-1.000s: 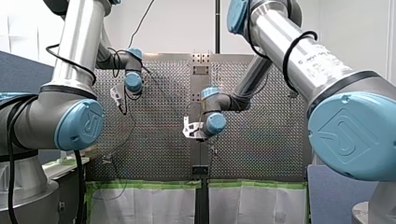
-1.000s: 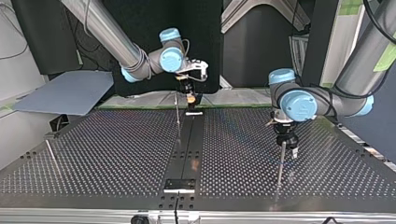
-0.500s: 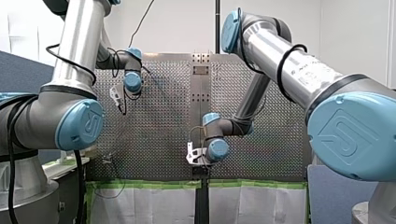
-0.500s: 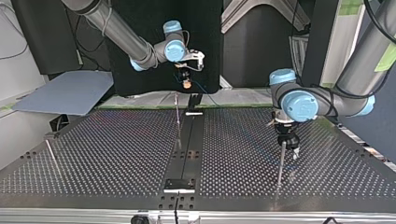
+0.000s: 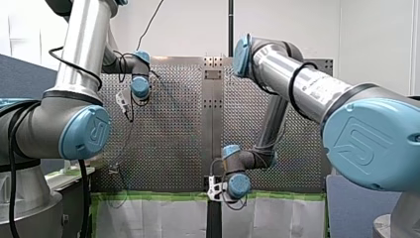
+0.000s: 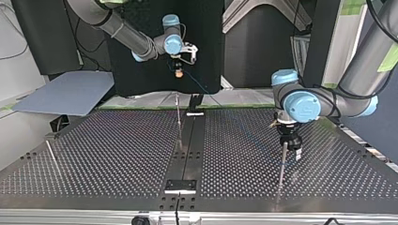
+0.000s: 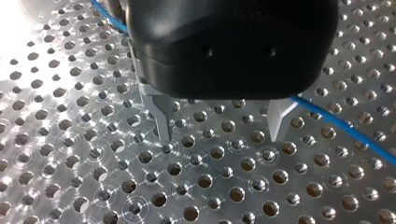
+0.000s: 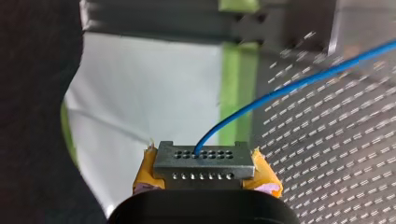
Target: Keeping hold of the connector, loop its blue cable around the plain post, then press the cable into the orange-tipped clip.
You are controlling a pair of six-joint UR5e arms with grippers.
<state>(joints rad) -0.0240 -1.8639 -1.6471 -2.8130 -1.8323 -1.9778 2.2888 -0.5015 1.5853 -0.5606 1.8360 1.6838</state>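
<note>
A grey metal connector (image 8: 204, 161) sits between the yellow pads (image 8: 264, 173) of my right gripper (image 8: 204, 179), which is shut on it. Its blue cable (image 8: 280, 86) runs from the connector out over the perforated table (image 8: 327, 140). In the top view my right gripper (image 6: 178, 71) hangs high beyond the table's far edge. My left gripper (image 7: 222, 135) stands open just above the table, nothing between its metal fingers (image 7: 161, 119). The blue cable (image 7: 341, 126) passes beside one finger. A thin plain post (image 6: 281, 166) stands right by my left gripper (image 6: 291, 146). No orange-tipped clip shows.
Another thin post (image 6: 179, 119) rises near the table's middle, and a third (image 6: 50, 157) at the top view's left. A dark rail (image 6: 190, 140) runs down the table's centre. Green tape (image 5: 163, 196) lines the table's edge under my right gripper (image 5: 218, 191).
My right arm has carried the connector back across the table and past its taped edge, rising in the top view and drawing the cable along. My left arm has barely moved.
</note>
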